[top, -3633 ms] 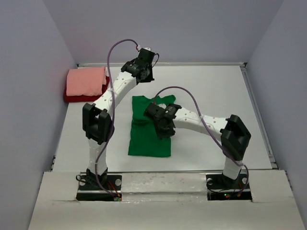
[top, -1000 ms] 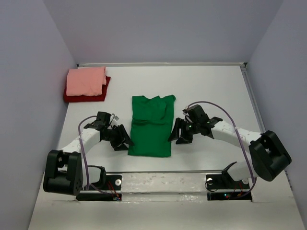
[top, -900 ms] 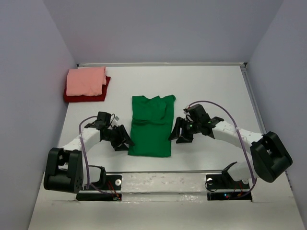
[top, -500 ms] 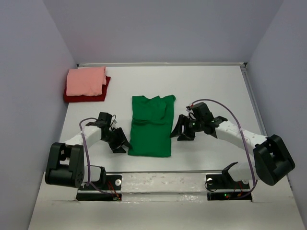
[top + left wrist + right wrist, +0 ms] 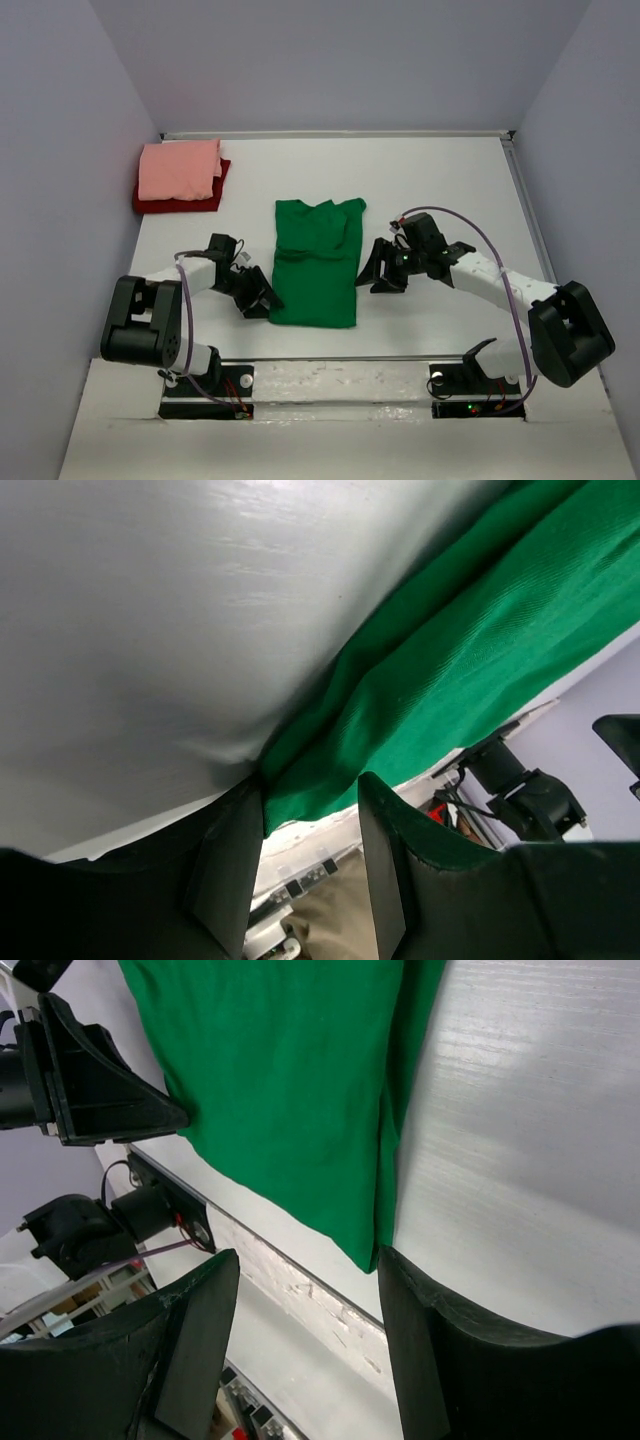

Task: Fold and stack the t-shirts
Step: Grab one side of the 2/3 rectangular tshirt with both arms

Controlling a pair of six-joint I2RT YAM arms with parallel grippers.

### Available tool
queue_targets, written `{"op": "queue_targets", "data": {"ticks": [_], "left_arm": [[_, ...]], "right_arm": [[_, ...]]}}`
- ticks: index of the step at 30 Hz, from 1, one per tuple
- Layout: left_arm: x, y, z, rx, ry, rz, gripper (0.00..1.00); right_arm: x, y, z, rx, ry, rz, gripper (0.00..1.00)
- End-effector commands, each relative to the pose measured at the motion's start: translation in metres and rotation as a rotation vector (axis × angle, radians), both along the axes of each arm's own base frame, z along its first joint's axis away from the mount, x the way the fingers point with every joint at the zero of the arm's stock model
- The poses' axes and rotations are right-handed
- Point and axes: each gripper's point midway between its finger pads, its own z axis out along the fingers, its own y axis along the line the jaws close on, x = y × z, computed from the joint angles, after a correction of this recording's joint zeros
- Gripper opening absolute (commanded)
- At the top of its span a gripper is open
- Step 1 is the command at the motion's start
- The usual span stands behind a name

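My left arm has dropped to the table (image 5: 440,180); the right hovers above it. My left end effector (image 5: 260,299) has crept up to the green t-shirt (image 5: 315,265) at its near-left corner, and my right end effector (image 5: 377,278) flanks its right edge. Both are released, grasping nothing. The next fold looks imminent, and the pink-on-red stack (image 5: 180,170) waits at the far-left corner.
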Motion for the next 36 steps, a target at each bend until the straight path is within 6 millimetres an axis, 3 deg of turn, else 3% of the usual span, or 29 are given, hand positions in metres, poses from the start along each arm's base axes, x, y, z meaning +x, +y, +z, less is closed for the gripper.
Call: {"op": "queue_targets", "data": {"ticks": [1,5,8,9,10,13,16,20,27,36], "left_arm": [[-0.003,0.008,-0.019,0.063,-0.003,-0.014,0.54],[-0.005,0.006,-0.023,0.054,0.016,-0.018,0.5],[-0.005,0.005,-0.022,0.044,0.01,-0.021,0.39],[-0.004,0.005,-0.022,0.043,0.009,-0.021,0.34],[-0.004,0.004,-0.022,0.038,0.009,-0.023,0.18],[-0.006,0.004,-0.021,0.032,0.011,-0.029,0.0],[-0.005,0.004,-0.019,0.034,0.005,-0.03,0.0],[-0.004,0.003,-0.017,0.028,0.004,-0.036,0.0],[0.0,0.001,-0.013,0.017,-0.001,-0.039,0.0],[0.004,0.0,-0.008,0.015,-0.013,-0.045,0.0]], "right_arm": [[0.001,-0.002,0.008,0.025,-0.026,0.007,0.63],[0.002,-0.004,0.009,0.028,-0.024,0.001,0.63],[0.0,-0.004,0.007,0.027,-0.018,0.0,0.63],[-0.001,-0.005,0.004,0.022,-0.009,-0.002,0.63],[-0.002,-0.006,0.002,0.018,-0.001,-0.005,0.63],[-0.008,-0.008,-0.011,0.0,0.042,-0.005,0.63],[-0.013,-0.015,-0.032,-0.055,0.069,0.011,0.63],[-0.018,-0.015,-0.044,-0.096,0.072,0.036,0.63],[-0.022,0.003,-0.054,-0.087,0.095,0.086,0.63],[-0.046,0.038,-0.065,-0.079,0.131,0.148,0.63]]}}
